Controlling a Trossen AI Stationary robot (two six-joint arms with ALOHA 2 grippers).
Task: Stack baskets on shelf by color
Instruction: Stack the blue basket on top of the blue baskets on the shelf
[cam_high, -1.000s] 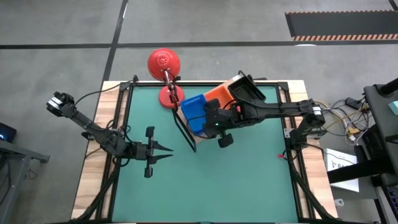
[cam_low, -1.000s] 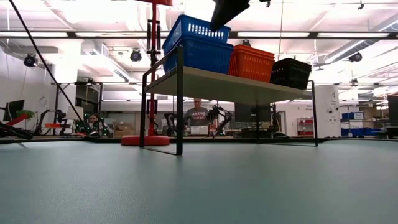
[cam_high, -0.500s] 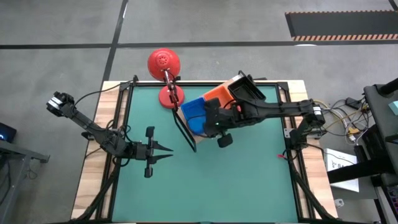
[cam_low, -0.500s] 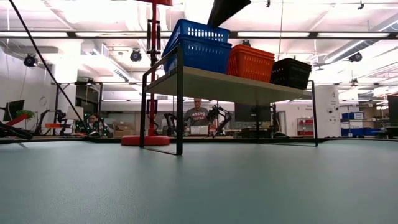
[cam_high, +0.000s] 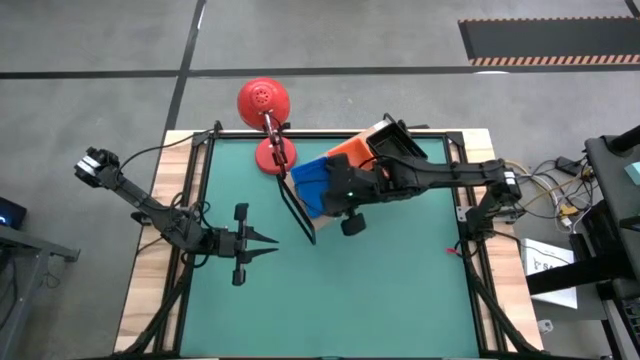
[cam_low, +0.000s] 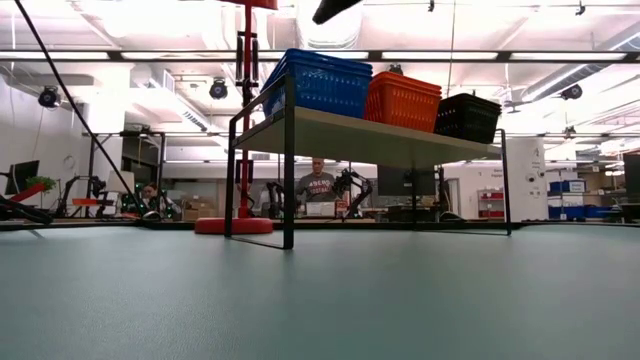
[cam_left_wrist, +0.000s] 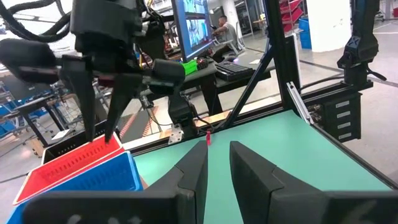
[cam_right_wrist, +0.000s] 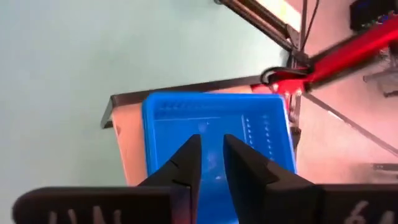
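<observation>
Nearest the camera end of the worktop (cam_high: 400, 300), only bare green mat is seen, so nothing there is at risk.

A bit farther in, on the left, the left claw (cam_high: 268, 246) is parked high over the mat. Its fingers are seen nearly closed with nothing between them, well apart from everything.

Farther still, the right claw (cam_right_wrist: 208, 158) is hung above the blue baskets (cam_low: 318, 82) at the left end of the shelf (cam_low: 370, 135). A narrow gap is shown between its fingers and nothing is gripped, so the blue stack looks released.

At the far side, the red-orange baskets (cam_low: 405, 101) are sat in the middle of the shelf and the black baskets (cam_low: 468, 117) at the right end. The red lamp (cam_high: 264, 102) is stood just beside the shelf's left end.

What could go wrong:
- The blue stack is set right at the shelf's left edge, so if it's clipped by a finger on the way up, it could be tipped off onto the worktop.
- If the top basket isn't fully nested, it could be dragged along by a mesh snag.
- The lamp's arm is close enough to be knocked if the arm is swung left.
</observation>
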